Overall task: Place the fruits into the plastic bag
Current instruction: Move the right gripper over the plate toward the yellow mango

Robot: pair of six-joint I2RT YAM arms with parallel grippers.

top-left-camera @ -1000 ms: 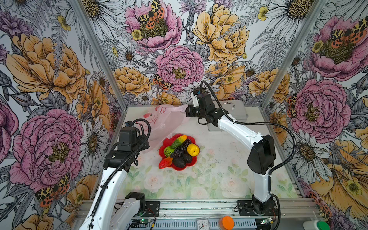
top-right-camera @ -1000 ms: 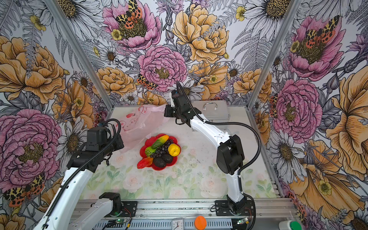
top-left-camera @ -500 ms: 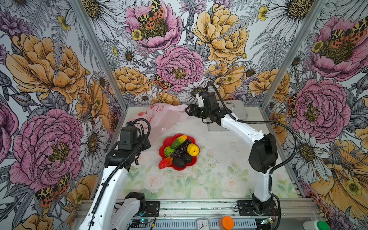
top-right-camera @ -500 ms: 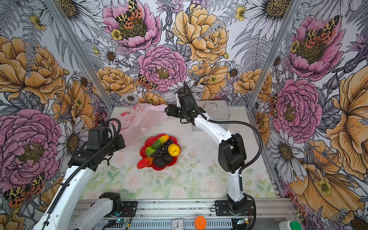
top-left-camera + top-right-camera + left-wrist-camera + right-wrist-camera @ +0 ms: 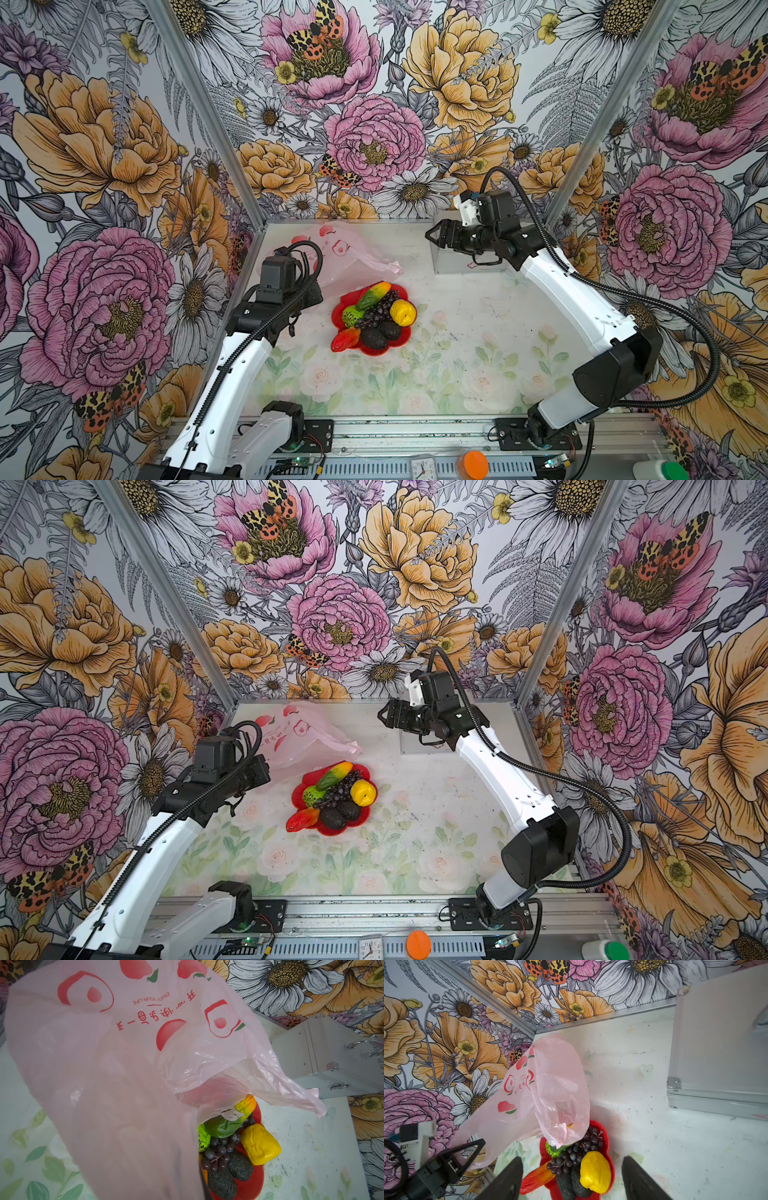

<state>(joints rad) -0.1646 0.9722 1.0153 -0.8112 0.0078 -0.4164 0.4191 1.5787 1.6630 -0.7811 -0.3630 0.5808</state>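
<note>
R pincer (image 5: 432, 237), spread, is hovering nr bench's (image 5: 465, 340) back edge, fruits (image 5: 376, 318) lying frontward; L pincer (image 5: 475, 1147) pinching plastic bag (image 5: 353, 257).

1. Red plate (image 5: 406, 337): near the desk's middle, a little toward the left edge.
2. Metal case (image 5: 453, 262): at the far edge, right of centre.
3. Clock (image 5: 422, 469), orange cap (image 5: 473, 464): on the rail below the near edge.
4. Green-capped bottle (image 5: 660, 471): beyond the near right corner.

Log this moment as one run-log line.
left gripper: shut on plastic bag | right gripper: open, empty | fruits: piled on red plate | stage: no fruit picked yet
</note>
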